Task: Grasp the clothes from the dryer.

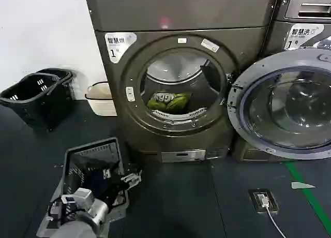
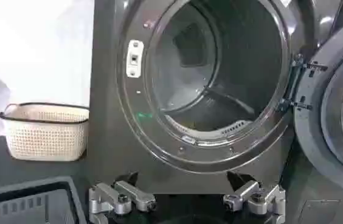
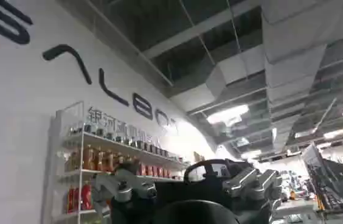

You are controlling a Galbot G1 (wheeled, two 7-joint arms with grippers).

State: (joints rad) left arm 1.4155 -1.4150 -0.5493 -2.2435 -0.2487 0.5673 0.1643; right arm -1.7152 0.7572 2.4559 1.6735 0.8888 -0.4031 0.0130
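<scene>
The dryer (image 1: 181,20) stands straight ahead, its round port uncovered and its glass door (image 1: 282,104) swung out to the right. The clothes (image 1: 169,102), a small yellow-green bundle with a printed patch, lie at the front of the drum floor. My left gripper (image 1: 130,179) hovers low at the front left, over a grey basket and well short of the port. In the left wrist view the left gripper (image 2: 188,201) is open, facing the dryer's port (image 2: 214,73), with nothing between its fingers (image 2: 123,198). My right gripper (image 3: 187,190) is open and points up at a ceiling.
A grey basket (image 1: 77,160) holding dark items lies on the floor under my left arm. Black baskets (image 1: 36,93) and a white basket (image 1: 101,101) stand left of the dryer. Another machine (image 1: 305,20) sits behind the open door. A floor socket with a cable (image 1: 262,201) lies at right.
</scene>
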